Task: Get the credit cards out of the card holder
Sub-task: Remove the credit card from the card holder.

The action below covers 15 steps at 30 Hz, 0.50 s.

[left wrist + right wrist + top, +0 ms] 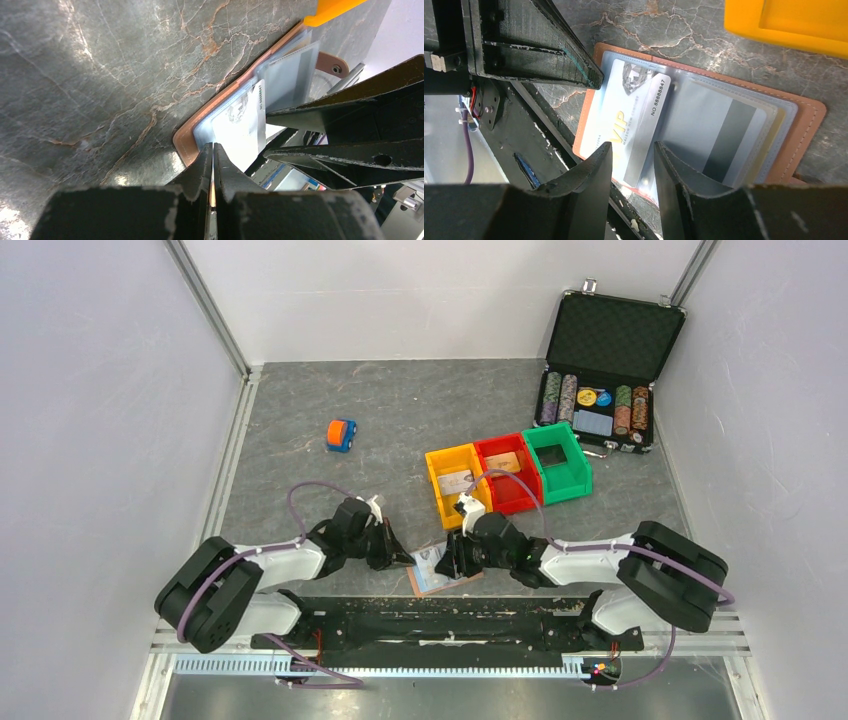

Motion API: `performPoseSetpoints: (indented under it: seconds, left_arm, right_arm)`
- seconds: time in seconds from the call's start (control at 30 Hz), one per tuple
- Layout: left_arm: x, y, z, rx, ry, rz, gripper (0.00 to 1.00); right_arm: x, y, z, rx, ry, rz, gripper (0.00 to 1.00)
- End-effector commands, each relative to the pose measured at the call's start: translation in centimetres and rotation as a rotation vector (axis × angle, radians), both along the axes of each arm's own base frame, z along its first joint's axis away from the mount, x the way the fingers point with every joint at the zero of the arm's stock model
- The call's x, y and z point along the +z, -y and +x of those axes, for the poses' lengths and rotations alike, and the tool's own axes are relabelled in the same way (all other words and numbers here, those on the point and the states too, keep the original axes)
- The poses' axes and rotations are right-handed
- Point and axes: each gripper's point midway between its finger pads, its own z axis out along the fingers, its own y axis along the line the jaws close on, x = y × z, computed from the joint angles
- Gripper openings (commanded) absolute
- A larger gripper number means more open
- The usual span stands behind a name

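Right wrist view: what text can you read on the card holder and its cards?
"VIP": gold letters on the silver card in the card holder.
"NO 8888847": along that card's edge, digit count uncertain.
Small line beside "VIP": too small to read.
Striped card: no legible text.

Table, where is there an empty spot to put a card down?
Bare stone lies between the toy car and the yellow bin, and from the toy car to the left wall. Left of the chip case is free too. Crowded: the near edge, where left hand and right hand meet over the card holder.
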Motion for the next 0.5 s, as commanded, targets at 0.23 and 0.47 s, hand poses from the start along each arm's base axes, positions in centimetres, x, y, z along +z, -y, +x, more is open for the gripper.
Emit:
performPoseSetpoints:
  seconds: [0.23, 0.47]
  left_arm:
    - [-0.5, -0.6, -0.3, 0.001, 0.029, 0.030, 0.09]
    - [-0.6, -0.6, -0.5, -0.002, 0.031, 0.032, 0.09]
  right_arm:
    - [0.9, -1.4, 0.0, 0.015, -0.022, 0.069, 0.39]
    - [-0.2, -0.9, 0.2, -0.026, -0.061, 0.017, 0.38]
